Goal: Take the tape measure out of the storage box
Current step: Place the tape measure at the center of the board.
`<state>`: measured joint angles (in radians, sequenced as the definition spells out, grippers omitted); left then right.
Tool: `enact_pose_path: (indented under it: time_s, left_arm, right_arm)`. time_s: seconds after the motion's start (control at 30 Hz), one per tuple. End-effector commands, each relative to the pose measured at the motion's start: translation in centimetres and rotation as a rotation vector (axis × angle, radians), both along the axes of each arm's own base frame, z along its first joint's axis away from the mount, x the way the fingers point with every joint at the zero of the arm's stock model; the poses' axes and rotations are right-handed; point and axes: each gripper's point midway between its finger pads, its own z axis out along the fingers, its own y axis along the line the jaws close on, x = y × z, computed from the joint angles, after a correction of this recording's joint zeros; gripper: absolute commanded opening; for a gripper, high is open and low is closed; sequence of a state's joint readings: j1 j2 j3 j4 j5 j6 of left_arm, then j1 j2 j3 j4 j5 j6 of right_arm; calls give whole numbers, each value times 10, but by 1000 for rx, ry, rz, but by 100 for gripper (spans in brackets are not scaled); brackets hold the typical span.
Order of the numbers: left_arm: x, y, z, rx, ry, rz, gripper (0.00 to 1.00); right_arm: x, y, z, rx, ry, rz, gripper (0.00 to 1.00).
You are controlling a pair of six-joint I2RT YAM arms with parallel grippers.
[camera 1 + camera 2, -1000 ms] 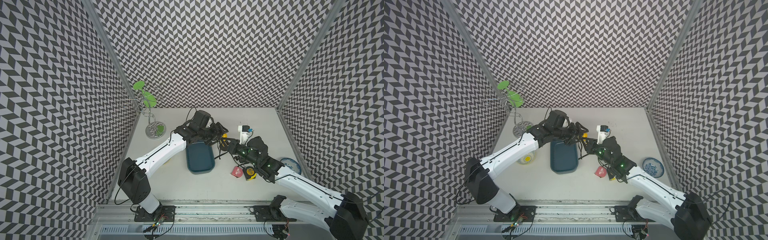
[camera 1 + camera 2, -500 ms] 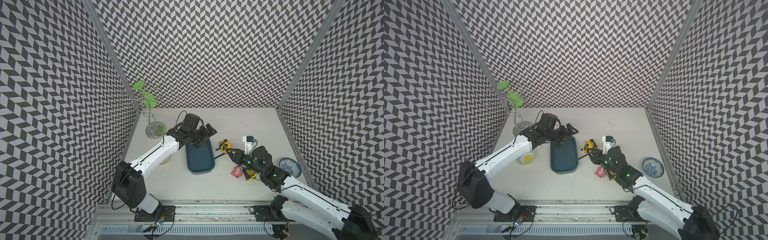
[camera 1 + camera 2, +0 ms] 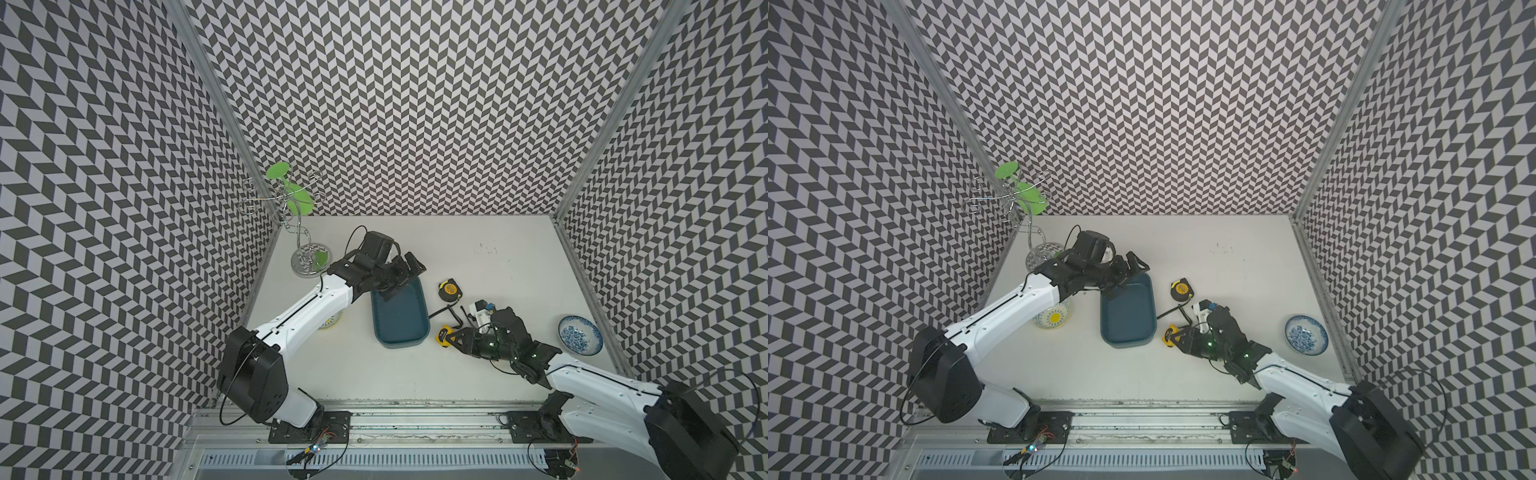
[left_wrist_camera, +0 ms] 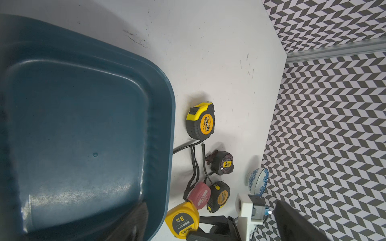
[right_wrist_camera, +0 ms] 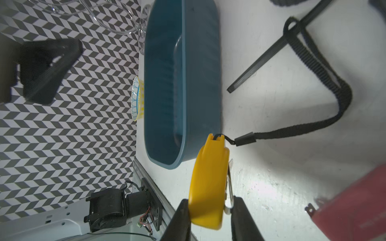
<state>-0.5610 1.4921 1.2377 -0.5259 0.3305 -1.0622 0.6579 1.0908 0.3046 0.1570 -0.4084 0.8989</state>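
A: Vs a sec ago, we see the arms pulled apart. The L arm is back from its reach past the box's R side, and the R arm has drawn toward the near edge.

B: Agreed. The L end effector (image 3: 405, 281) now hangs over the far end of the storage box (image 3: 401, 320), fingers spread wide.

A: And the R end effector (image 5: 210, 205)?

B: In the R wrist view we see it pinching the yellow tape measure (image 5: 208, 177) by its flat sides. In both top views that tape sits just outside the box's near R corner. We can't tell if it touches the surface (image 3: 498, 257).

A: Its black strap (image 5: 342, 98) trails over the surface, away from the box.

B: The yellow-black tape measure (image 3: 450, 289) lies flat on the surface, R of the box's far half. We see it in the same spot as half a sec ago.

A: The L wrist view gives us three more near the R arm: a small black tape measure (image 4: 223, 163), plus a red tape measure (image 4: 200, 195) and a black-yellow tape measure (image 4: 219, 196) side by side.

B: The blue-patterned dish (image 3: 579, 334) stands well R of them. The yellow-patterned dish (image 3: 1054, 318) sits L of the box, partly under the L arm.
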Motion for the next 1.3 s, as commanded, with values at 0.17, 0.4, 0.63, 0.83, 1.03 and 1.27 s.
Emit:
enact_pose_path:
  time_s: [0.17, 0.4, 0.63, 0.83, 1.03, 1.27]
  left_arm:
    - [-2, 9, 1, 26, -22, -13, 100]
    - [-4, 13, 4, 20, -38, -27, 100]
    - [-4, 34, 8, 18, -73, -6, 100]
    - [-2, 62, 11, 54, -103, 36, 100]
    - [2, 97, 16, 168, -187, 73, 100]
    - [6, 140, 12, 333, -322, 99, 100]
  right_arm:
    - [-9, 10, -7, 66, 14, 69, 9]
    - [-14, 6, -21, 25, 66, 70, 27]
    - [-13, 1, -26, -44, 92, 63, 44]
    - [-10, 0, -25, -110, 110, 76, 58]
    - [0, -6, -6, -184, 71, 60, 73]
    - [30, -15, 30, -256, -61, -4, 88]
